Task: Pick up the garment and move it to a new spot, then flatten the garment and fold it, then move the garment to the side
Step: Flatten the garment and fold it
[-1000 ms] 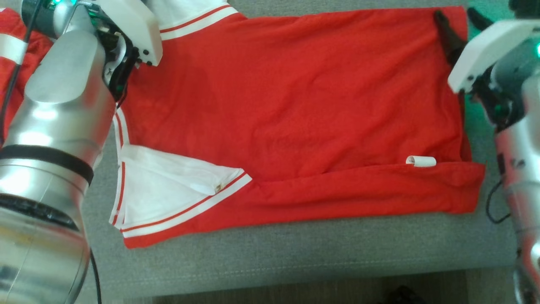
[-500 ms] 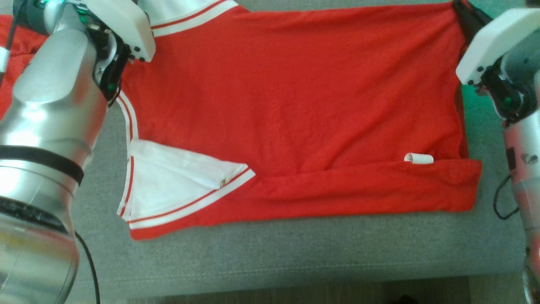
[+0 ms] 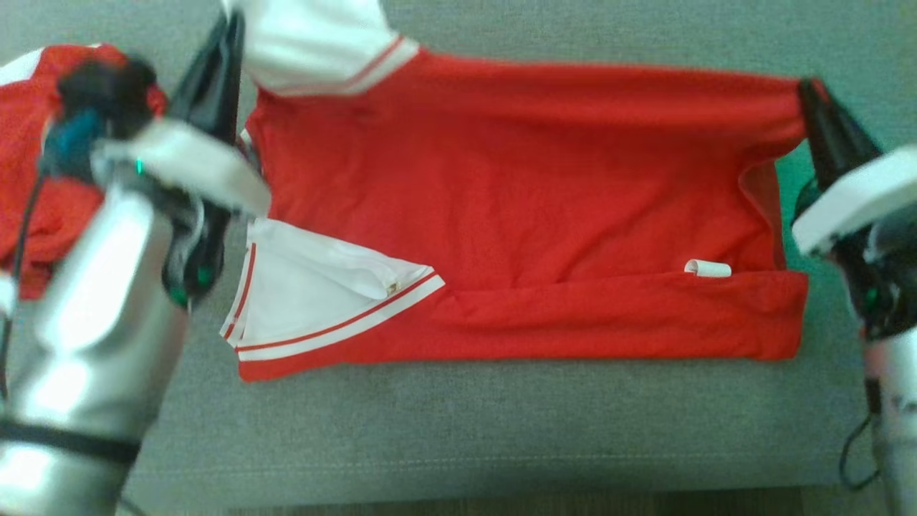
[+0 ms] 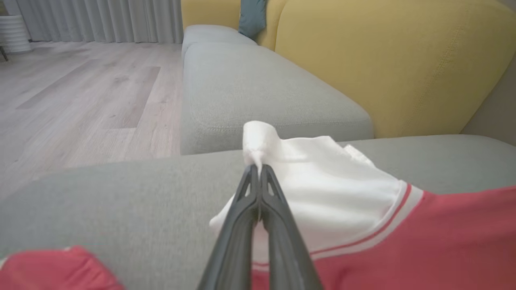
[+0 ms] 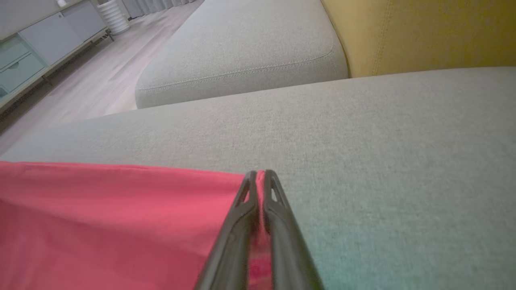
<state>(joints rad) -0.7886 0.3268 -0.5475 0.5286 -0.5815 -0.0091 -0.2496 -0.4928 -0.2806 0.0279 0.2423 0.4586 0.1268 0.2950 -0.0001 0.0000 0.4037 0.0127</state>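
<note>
Garment [image 3: 516, 186] lies spread on the grey sofa [image 3: 501, 430]; left gripper [image 4: 256, 167] pinches its white sleeve [image 4: 322, 177], right gripper [image 5: 260, 172] clamps a red corner, seemingly the hem.

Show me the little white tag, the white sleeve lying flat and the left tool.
little white tag [image 3: 709, 269]: head view, middle of the rolled tag.
flat white sleeve [image 3: 308, 304]: head view, its plain white middle.
left tool [image 4: 257, 166]: left wrist view, where the shut tips meet.

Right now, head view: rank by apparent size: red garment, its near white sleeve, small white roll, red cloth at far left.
1. red garment
2. near white sleeve and red cloth at far left: alike, cloth partly hidden by left arm, unranked
3. small white roll
</note>
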